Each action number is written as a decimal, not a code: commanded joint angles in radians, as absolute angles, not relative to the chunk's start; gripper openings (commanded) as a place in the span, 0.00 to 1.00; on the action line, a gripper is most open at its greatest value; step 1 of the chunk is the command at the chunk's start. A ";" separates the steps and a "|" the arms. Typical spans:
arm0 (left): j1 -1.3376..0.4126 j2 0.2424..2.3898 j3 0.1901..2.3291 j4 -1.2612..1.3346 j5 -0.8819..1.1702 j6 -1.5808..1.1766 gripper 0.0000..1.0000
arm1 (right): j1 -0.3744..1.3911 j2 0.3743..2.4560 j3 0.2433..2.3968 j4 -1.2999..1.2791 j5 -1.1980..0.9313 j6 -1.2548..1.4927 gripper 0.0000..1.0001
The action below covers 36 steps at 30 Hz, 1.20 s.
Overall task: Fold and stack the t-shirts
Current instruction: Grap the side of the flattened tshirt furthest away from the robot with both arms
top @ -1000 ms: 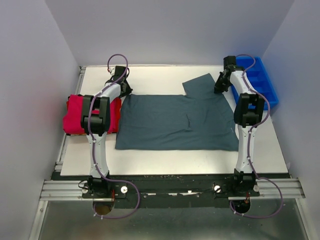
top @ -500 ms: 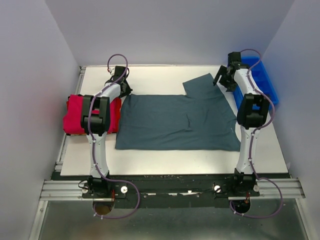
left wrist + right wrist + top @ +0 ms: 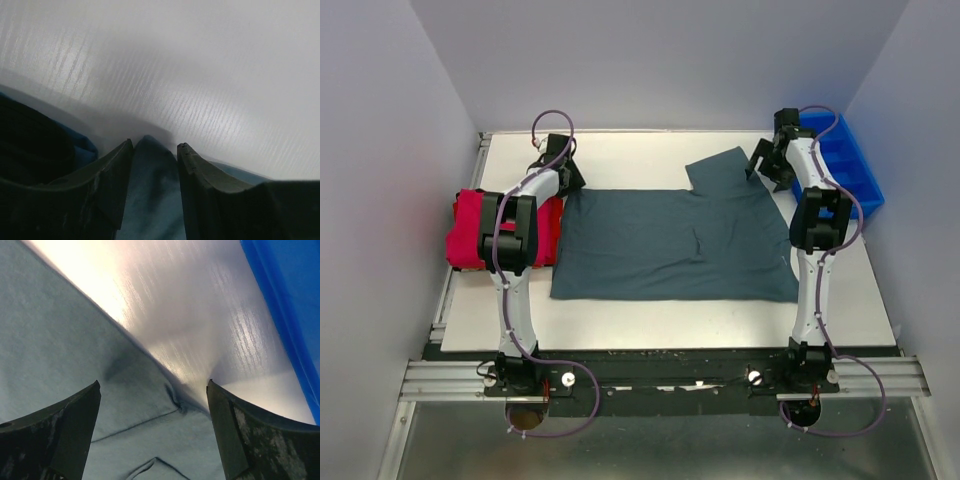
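Tabletop (image 3: pixel 640 320) holds grey t-shirt (image 3: pixel 670 245), long axis left-right, sleeve rearward

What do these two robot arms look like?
The left arm and right arm are slim white tubes with chunky black joints. A thin purple cable loops along each. The left end effector and right end effector each have two dark, scuffed fingers.

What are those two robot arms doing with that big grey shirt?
They are folding t-shirts. The dark grey-teal cloth t-shirt lies spread flat on the white table. The left claw sits open at the shirt's far left corner, with cloth between its fingers. The right claw hangs open over the far right corner by the sleeve, holding nothing. The folded bright red shirts lie at the table's left edge.
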<state>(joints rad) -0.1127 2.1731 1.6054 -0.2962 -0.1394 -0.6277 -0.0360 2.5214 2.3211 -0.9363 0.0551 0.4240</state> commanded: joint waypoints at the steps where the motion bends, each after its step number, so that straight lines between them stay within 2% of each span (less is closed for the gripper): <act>1: -0.107 2.221 1.628 -0.380 -0.089 -0.621 0.51 | -0.043 2.536 2.307 -0.968 0.006 0.410 0.90; 5: -0.106 2.220 1.638 -0.376 -0.098 -0.614 0.35 | -0.041 2.502 2.261 -0.916 -0.026 0.411 0.80; 6: -0.104 2.218 1.644 -0.374 -0.103 -0.611 0.33 | -0.041 2.497 2.257 -0.902 -0.029 0.413 0.76; 11: -0.103 2.220 1.687 -0.396 -0.112 -0.598 0.22 | -0.040 2.513 2.301 -0.900 -0.051 0.403 0.73; 14: -0.101 2.214 1.689 -0.399 -0.123 -0.594 0.16 | -0.040 2.528 2.336 -0.900 -0.060 0.396 0.65; 15: -0.103 2.212 1.689 -0.399 -0.124 -0.589 0.06 | -0.040 2.526 2.330 -0.882 -0.084 0.391 0.47; 17: -0.101 2.210 1.687 -0.400 -0.123 -0.588 0.00 | -0.041 2.517 2.315 -0.867 -0.106 0.391 0.36; 23: -0.101 2.192 1.680 -0.405 -0.133 -0.580 0.00 | -0.041 2.478 2.238 -0.815 -0.117 0.400 0.01; 33: -0.101 2.152 1.661 -0.407 -0.175 -0.566 0.00 | -0.040 2.395 2.194 -0.781 -0.052 0.388 0.01; 34: -0.101 2.149 1.661 -0.405 -0.176 -0.565 0.00 | -0.041 2.392 2.192 -0.779 -0.043 0.381 0.13; 35: -0.101 2.149 1.661 -0.403 -0.176 -0.565 0.00 | -0.041 2.387 2.189 -0.775 -0.035 0.376 0.33; 36: -0.101 2.152 1.664 -0.406 -0.176 -0.565 0.00 | -0.041 2.390 2.186 -0.775 -0.025 0.376 0.43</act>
<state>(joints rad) -0.1081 2.1948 1.6623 -0.3725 -0.1322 -0.5846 -0.0406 2.4485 2.2032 -0.8017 -0.0799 0.4000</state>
